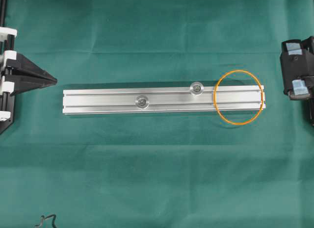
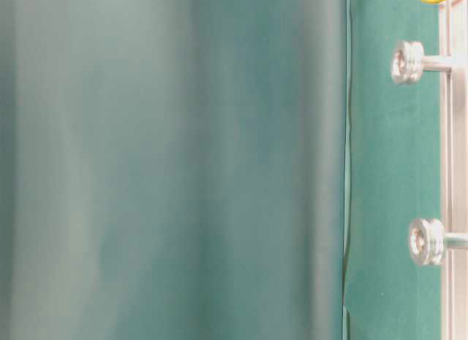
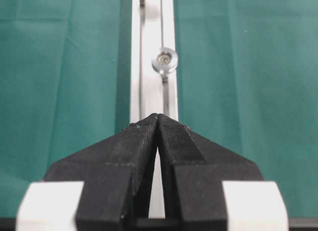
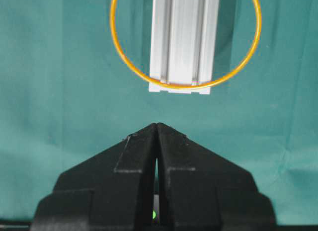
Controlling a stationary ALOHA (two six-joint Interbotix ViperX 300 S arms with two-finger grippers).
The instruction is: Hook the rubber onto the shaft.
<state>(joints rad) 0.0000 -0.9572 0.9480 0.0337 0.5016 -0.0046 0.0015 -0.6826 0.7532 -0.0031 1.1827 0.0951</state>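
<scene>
Overhead exterior view showed the rubber [image 1: 239, 97], a thin orange loop, lying over the right end of the silver rail [image 1: 103, 101] on the green-covered tabletop [image 1: 157, 179]. Part of the loop rested on the rail and part stuck out above the cloth on either side. Two shafts stood up from the rail, one [image 1: 143, 102] near its middle and another [image 1: 196, 88] closer to the loop; neither was inside the loop. The right tool [image 4: 157, 124] had its jaws pressed together and empty, apart from the rubber, just beyond the rail's end. The left tool [image 3: 157, 115] was likewise pinched together at the rail's opposite end, well apart from the rubber.
</scene>
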